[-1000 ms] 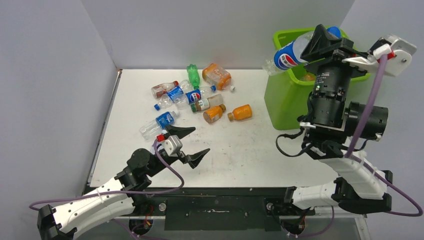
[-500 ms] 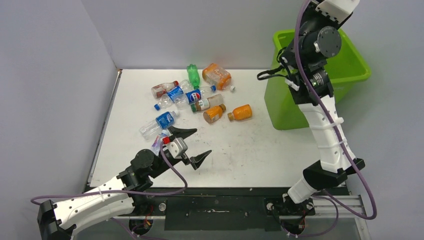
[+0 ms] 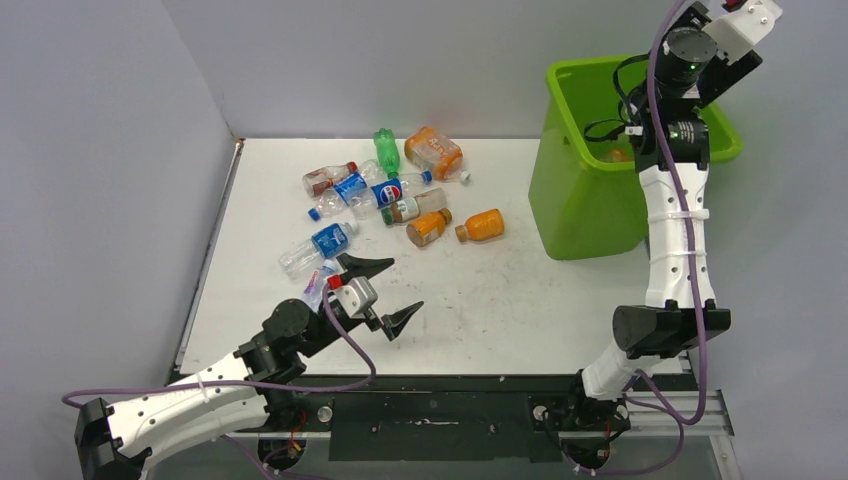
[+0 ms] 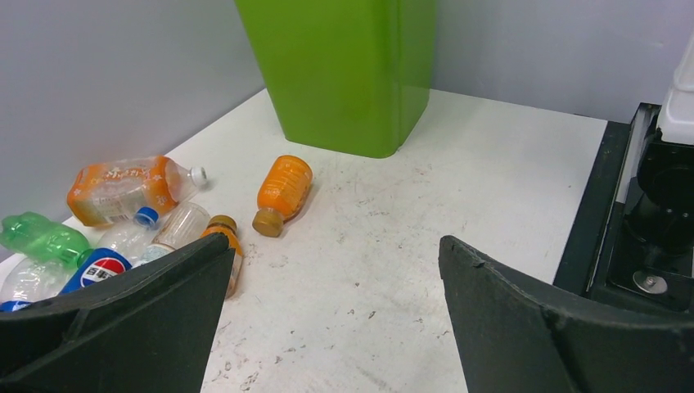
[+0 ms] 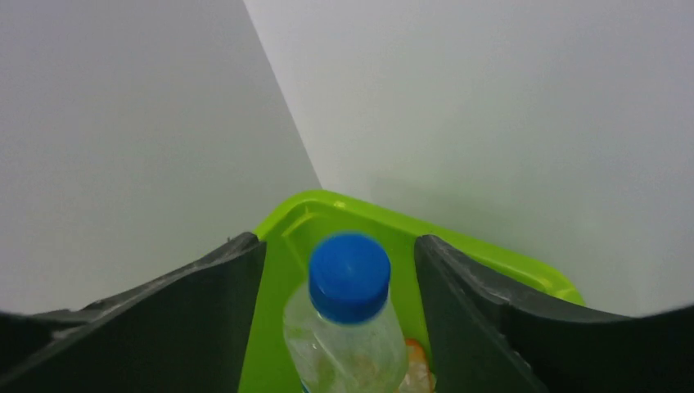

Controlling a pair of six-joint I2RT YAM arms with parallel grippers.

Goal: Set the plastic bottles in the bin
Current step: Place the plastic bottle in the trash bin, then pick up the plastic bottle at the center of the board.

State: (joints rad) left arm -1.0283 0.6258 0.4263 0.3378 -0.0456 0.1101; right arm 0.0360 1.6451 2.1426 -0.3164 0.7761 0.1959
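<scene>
We show the left pincer [image 4: 334,246] wide open, plastic bottles [image 4: 282,190] on the counter [image 4: 458,172] ahead of it. Between the fingers of the right pincer [image 5: 337,238], over the bin [image 5: 491,260], sits a blue-capped bottle [image 5: 349,282]; we cannot tell whether it is gripped.

1. White-shelled left arm [image 3: 170,415] and right arm [image 3: 672,230], with black joint housings.
2. Thin purple cables [image 3: 345,345] along both arms, zip-tied on.
3. Left gripper [image 3: 400,285]: pointed black wedge-shaped plastic fingers [image 4: 123,327], silver-white block, small red tab.
4. Right gripper [image 5: 337,254]: same matte black wedges.
5. Black metal base rail [image 3: 430,425], round screws.
</scene>
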